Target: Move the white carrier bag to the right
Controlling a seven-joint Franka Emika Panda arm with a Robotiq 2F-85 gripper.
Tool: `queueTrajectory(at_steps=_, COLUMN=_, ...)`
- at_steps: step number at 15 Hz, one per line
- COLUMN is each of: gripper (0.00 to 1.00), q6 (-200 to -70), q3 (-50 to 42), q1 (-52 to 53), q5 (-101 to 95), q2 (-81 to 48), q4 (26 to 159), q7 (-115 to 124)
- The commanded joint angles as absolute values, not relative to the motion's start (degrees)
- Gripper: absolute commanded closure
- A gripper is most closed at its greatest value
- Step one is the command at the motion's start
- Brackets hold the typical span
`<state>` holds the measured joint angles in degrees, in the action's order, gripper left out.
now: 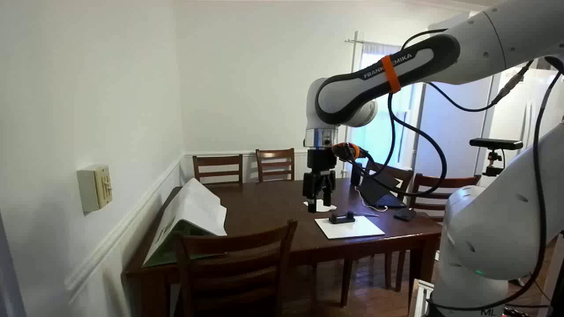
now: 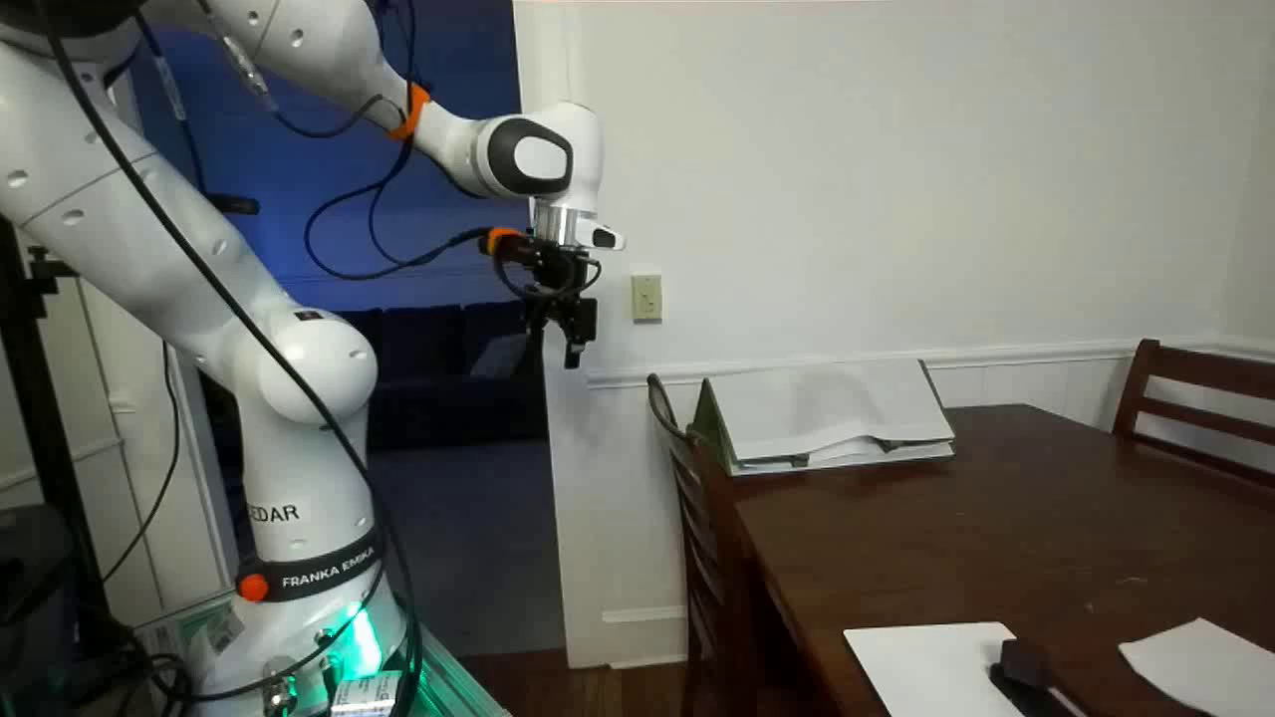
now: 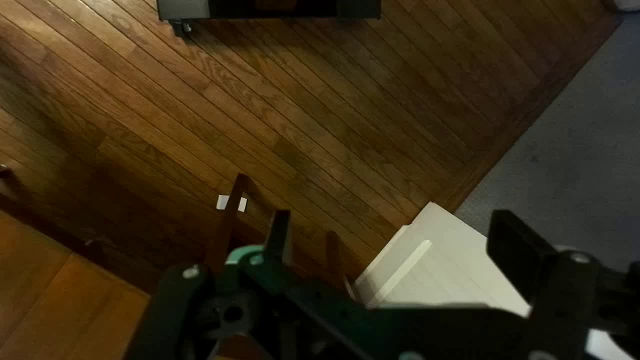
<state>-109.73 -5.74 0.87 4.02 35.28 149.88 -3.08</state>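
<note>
A white folded object with a green underside stands tented on the dark brown wooden table, beside the white wall; whether it is the white carrier bag cannot be confirmed. The black two-fingered gripper points downward, well apart from it. In the wrist view its black fingers stand wide apart. On the table, a white rectangular panel lies flat, bearing a small black item.
</note>
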Motion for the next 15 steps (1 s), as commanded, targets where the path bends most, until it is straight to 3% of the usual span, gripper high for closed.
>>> queueTrajectory(at_steps=1, gripper=0.0, q6=-109.59, q3=-4.92, q1=-0.06, q5=4.49, q2=35.21, q4=149.79, q7=-3.53)
queueTrajectory(at_steps=6, gripper=0.0, q6=-109.59, q3=-4.92, q1=-0.06, q5=4.49, q2=35.21, q4=149.79, q7=-3.53)
queueTrajectory(at_steps=15, gripper=0.0, q6=-125.81, q3=-6.73, q1=-4.49, q5=11.36, q2=16.44, q4=136.77, q7=9.31)
